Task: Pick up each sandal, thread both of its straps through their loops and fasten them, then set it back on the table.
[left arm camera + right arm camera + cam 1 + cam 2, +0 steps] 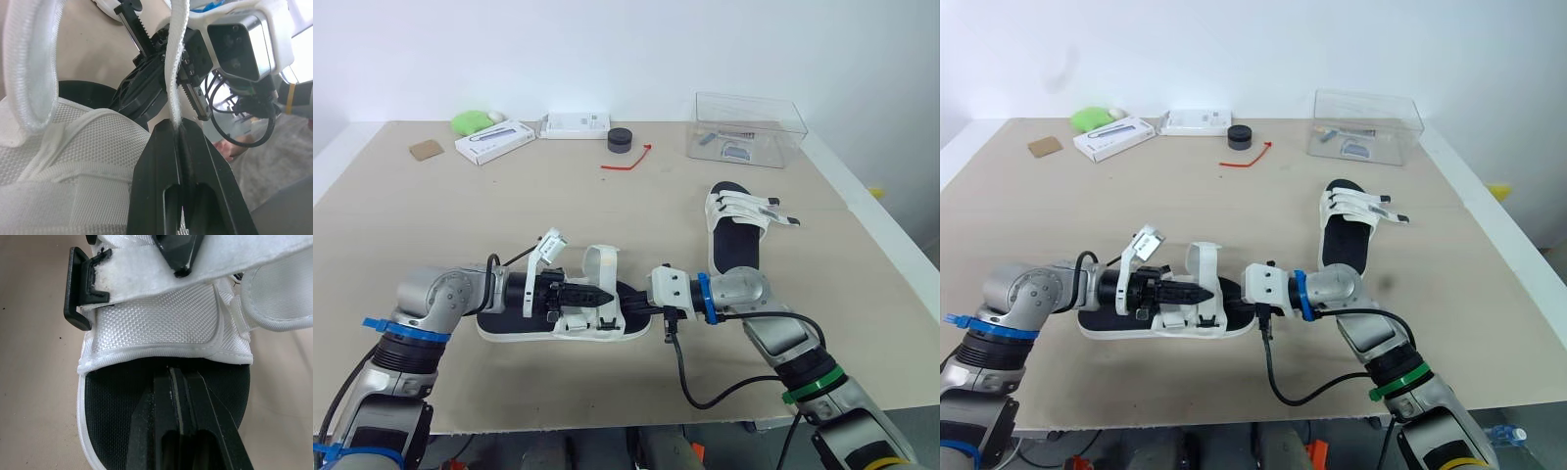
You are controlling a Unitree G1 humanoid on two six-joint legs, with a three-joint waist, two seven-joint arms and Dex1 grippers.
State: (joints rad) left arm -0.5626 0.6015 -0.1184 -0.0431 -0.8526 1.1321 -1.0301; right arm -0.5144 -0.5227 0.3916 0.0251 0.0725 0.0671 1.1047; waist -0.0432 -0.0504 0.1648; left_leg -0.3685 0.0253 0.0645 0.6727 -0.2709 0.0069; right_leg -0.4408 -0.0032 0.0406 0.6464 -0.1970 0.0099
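Note:
The near sandal (570,323), white with a black footbed, lies on the table in front of me. My left gripper (603,294) reaches over its white upper and is shut on the edge of a white strap (176,58), which arches up in a loop (599,259). My right gripper (641,305) comes in from the toe end, shut, its fingertips (171,377) low over the black footbed just before the upper. A black buckle (80,289) sits at the side of the front strap. The second sandal (736,230) lies to the right, further back, its straps lying across it.
Along the far edge of the table stand a clear plastic box (749,127), a black round object (620,139), a red tie (626,160), a white box (494,140), a white device (576,124), a green object (470,121) and a brown card (426,149).

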